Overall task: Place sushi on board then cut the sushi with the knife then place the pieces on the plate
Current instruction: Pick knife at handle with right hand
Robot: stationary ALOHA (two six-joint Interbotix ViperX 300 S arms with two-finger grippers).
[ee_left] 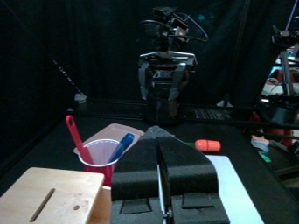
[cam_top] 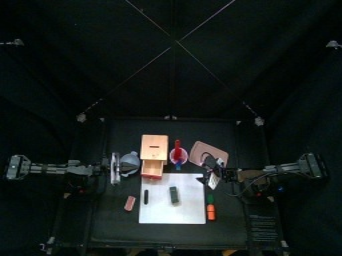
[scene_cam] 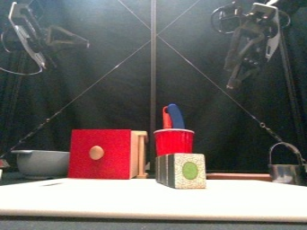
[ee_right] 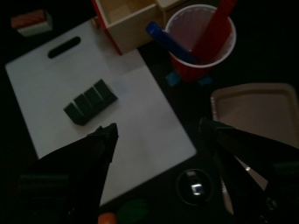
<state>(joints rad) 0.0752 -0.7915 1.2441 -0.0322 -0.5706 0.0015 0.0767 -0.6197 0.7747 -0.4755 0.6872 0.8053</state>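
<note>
The sushi roll (ee_right: 91, 101) lies whole on the white board (ee_right: 146, 105), so the placing step looks done and cutting comes next. Behind the board stands the red cup (scene_cam: 174, 142) with the blue knife (scene_cam: 177, 115) upright in it, handy to be drawn out. The pink tray (ee_right: 251, 109) waits empty beside the cup for the pieces. The right gripper (ee_right: 160, 125) hovers high over the board, spread wide and empty, likely bound for the knife. The left gripper (ee_left: 162, 136) hangs aside, pressed closed, holding nothing.
</note>
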